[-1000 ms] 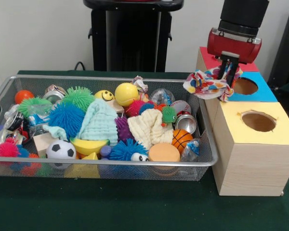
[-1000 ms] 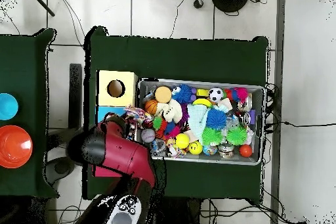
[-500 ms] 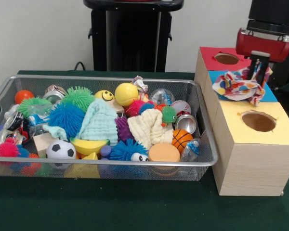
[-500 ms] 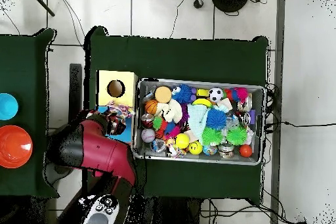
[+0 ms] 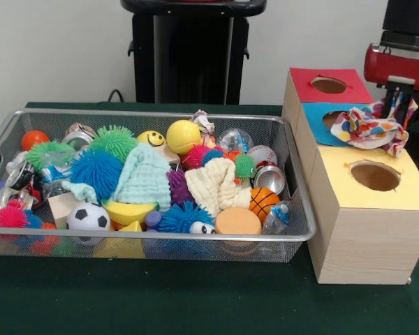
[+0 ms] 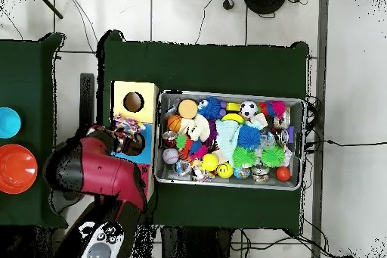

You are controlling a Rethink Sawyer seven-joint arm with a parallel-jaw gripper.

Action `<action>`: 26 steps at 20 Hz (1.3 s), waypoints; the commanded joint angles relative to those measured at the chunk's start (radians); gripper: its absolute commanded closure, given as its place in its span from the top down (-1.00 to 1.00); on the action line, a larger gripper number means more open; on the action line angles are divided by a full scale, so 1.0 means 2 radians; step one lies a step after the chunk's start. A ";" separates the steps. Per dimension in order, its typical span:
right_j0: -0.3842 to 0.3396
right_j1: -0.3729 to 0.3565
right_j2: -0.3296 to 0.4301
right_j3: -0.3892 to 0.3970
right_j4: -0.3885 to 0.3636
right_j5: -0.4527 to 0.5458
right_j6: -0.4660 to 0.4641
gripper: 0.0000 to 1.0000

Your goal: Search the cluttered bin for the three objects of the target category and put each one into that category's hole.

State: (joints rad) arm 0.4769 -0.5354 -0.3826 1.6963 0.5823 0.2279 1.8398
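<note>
Two fingers (image 5: 403,92) of the gripper (image 5: 400,98) pinch the multicoloured cloth (image 5: 369,129), which hangs just beyond the blue hole (image 5: 335,119), toward the yellow hole (image 5: 375,176). You want it centred over the blue hole before letting go, or it drapes across the rim.

No readable text, label, brand, number or sign showed in either view. The crushed cans (image 5: 269,178) in the wire bin (image 5: 297,234) carried printing too small and blurred to make out, and the boxes (image 5: 366,209) bore only plain coloured tops.
</note>
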 commanded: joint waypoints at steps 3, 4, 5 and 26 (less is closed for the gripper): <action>-0.037 0.038 0.052 -0.026 0.010 -0.015 0.105 -1.00; -0.039 0.039 0.052 -0.027 0.008 -0.017 0.103 -1.00; -0.037 0.039 0.048 -0.027 0.007 -0.017 0.103 -1.00; -0.030 0.053 0.019 -0.044 0.002 -0.020 0.105 -1.00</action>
State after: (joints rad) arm 0.4531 -0.4971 -0.3897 1.6511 0.5811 0.2281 1.8398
